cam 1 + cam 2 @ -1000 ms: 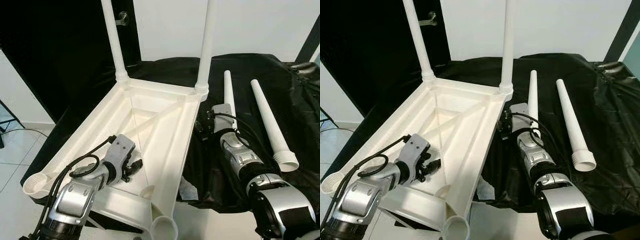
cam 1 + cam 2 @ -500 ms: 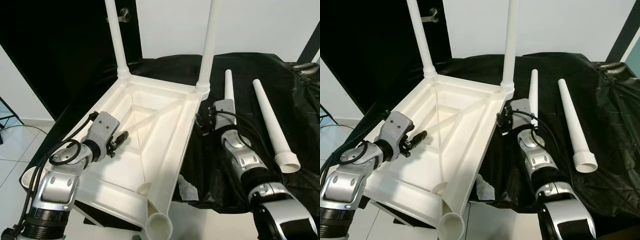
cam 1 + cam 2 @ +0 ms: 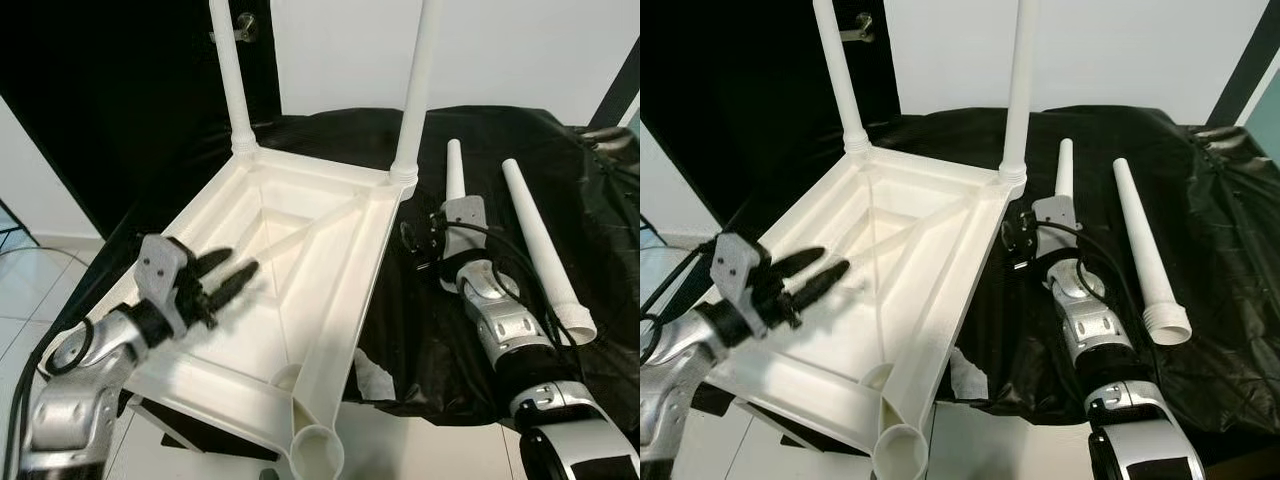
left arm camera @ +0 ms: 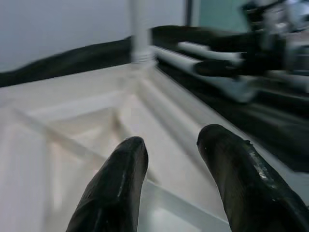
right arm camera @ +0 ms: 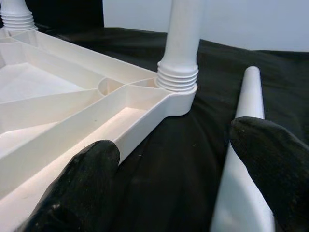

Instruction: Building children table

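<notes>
An upturned white plastic children's table top [image 3: 300, 270] lies on a worktop draped in black cloth [image 3: 590, 200], with its ribbed underside facing up and its near end hanging out past the worktop's near-left edge. Two white legs stand upright in the sockets at its far corners: the far-left leg [image 3: 228, 75] and the far-right leg [image 3: 418, 85]. The two near corner sockets are open, one at the near-right corner [image 3: 318, 455], the other at the near-left corner behind the left arm.

Two loose legs lie on the cloth to the right of the table top, roughly parallel and pointing away toward the worktop's far edge. The inner loose leg [image 3: 454, 170] lies just beside the table top's right rim; the outer loose leg [image 3: 540, 240] lies further right, its wide threaded end toward the near edge.

The left claw [image 3: 222, 277] hovers above the near-left part of the table top's underside, its two black fingers [image 4: 113, 188] spread apart with nothing between them; this part of the picture is blurred.

The right claw [image 5: 188, 164] sits low over the cloth by the far-right corner of the table top, fingers wide open and empty. In the right wrist view one finger [image 5: 79, 186] lies next to the table top's rim and the other is over the inner loose leg, whether touching it I cannot tell
</notes>
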